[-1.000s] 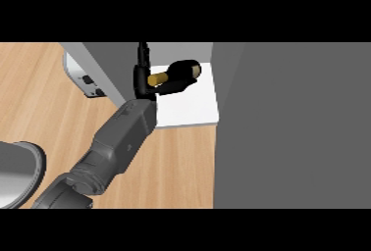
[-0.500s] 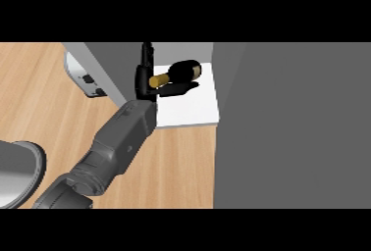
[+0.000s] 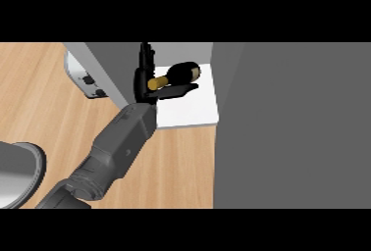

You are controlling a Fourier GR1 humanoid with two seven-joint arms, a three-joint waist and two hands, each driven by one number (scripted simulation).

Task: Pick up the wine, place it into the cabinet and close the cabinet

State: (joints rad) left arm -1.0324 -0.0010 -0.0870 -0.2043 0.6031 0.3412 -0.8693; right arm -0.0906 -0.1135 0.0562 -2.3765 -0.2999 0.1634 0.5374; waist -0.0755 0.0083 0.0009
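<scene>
Wine (image 3: 179,74) sits over the cabinet (image 3: 190,110) floor, pinched by my left hand (image 3: 153,89); I'd lower gently before releasing.

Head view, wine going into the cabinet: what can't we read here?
- Wine bottle: only its dark body and gold band show; the left hand covers the rest.
- Whether the bottle rests on the white shelf or hangs above it: cannot tell from straight overhead.
- Cabinet: the left hand hides part of its white floor.
- Right hand: not in view.
- Grey round object: cut by the left edge.
</scene>
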